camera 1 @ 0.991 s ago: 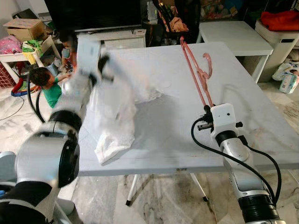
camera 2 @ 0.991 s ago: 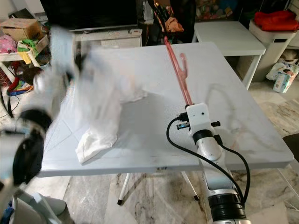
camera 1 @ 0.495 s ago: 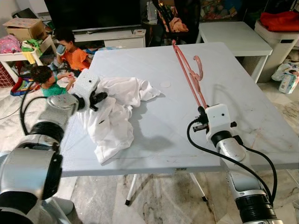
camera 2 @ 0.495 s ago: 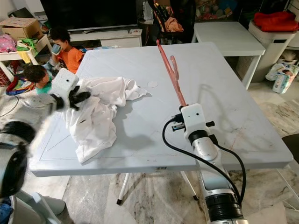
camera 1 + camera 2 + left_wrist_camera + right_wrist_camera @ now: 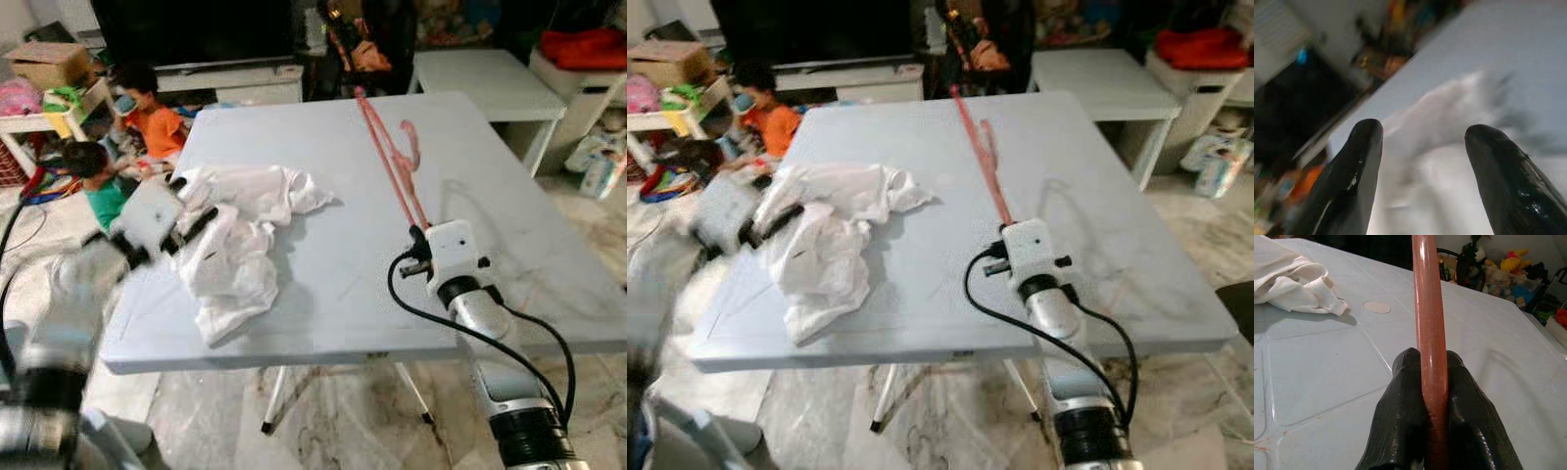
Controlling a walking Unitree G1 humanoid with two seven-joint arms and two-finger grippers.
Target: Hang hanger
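The pink hanger is held above the grey tabletop, clamped at its near end by the right hand, whose two black fingers press together on the pink bar. From that grip the hanger slants up and away over the right half of the tabletop, with its hook curling out from its right side, partway along. The right arm reaches in from the near edge, its white wrist block just behind the grip and a black cable looping beside it.

On the left half of the tabletop lies a crumpled white garment, with one part hanging toward the near edge. The left hand sits at the garment's left side, blurred; in the left wrist view its two black fingers stand apart with white cloth between and beyond them, gripping nothing.

Beyond the tabletop's left far corner, two children sit on the floor among toys. Farther back are a dark television screen and a white side table.
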